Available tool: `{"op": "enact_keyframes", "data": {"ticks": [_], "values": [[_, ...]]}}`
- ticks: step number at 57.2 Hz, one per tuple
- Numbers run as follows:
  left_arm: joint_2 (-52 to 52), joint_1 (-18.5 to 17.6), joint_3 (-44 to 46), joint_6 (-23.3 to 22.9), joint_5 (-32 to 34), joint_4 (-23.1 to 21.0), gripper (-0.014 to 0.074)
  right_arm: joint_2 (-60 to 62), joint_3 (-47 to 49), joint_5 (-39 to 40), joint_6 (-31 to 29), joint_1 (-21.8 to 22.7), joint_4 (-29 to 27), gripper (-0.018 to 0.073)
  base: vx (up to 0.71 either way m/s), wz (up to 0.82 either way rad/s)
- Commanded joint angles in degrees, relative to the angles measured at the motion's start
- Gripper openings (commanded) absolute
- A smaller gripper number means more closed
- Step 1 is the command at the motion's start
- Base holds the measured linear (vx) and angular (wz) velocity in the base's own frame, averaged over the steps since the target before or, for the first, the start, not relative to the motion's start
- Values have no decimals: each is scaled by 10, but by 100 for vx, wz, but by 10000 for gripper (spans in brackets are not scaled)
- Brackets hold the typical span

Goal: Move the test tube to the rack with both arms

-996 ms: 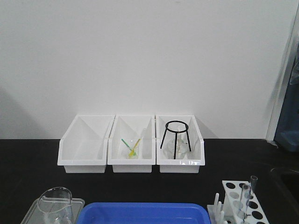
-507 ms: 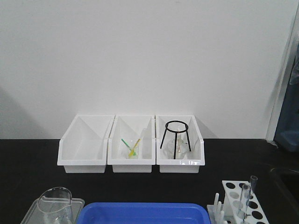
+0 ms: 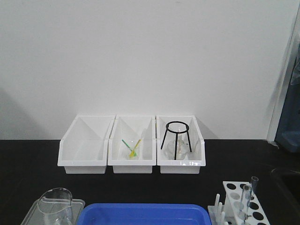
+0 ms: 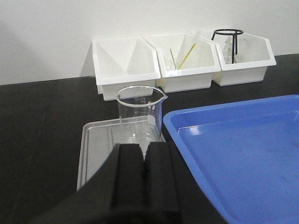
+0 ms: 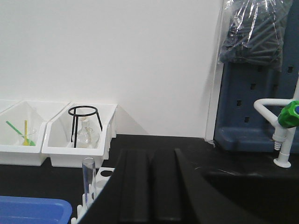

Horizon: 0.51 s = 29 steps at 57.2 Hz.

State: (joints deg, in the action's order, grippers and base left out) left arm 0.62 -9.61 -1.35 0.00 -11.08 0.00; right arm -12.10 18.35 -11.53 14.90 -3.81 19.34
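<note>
The white rack (image 3: 255, 206) stands at the table's front right corner. A wide clear test tube (image 3: 244, 200) stands upright in one of its holes, and a slimmer clear tube (image 3: 253, 187) stands just behind it. In the right wrist view one upright tube (image 5: 88, 179) rises from the rack (image 5: 105, 173) just left of my right gripper (image 5: 150, 151), which is shut and empty. My left gripper (image 4: 144, 147) is shut on nothing, above a clear tray (image 4: 96, 144) that holds a glass beaker (image 4: 140, 112). Neither arm shows in the front view.
A blue tray (image 3: 140, 214) lies at the front middle, between the beaker (image 3: 55, 204) and the rack. Three white bins (image 3: 85, 150) line the back wall; the right one holds a black tripod (image 3: 176, 138). A tap (image 5: 285, 135) stands at the far right.
</note>
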Motion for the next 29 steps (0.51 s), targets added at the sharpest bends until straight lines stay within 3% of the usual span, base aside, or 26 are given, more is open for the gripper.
{"op": "enact_keyframes", "data": {"ticks": [1,29], "values": [[8,0,13,3,42,-9,-7,-6,17,48,-5,2,5,-8,0,0],[8,0,13,3,42,-9,-7,-6,17,48,-5,2,5,-8,0,0]]}}
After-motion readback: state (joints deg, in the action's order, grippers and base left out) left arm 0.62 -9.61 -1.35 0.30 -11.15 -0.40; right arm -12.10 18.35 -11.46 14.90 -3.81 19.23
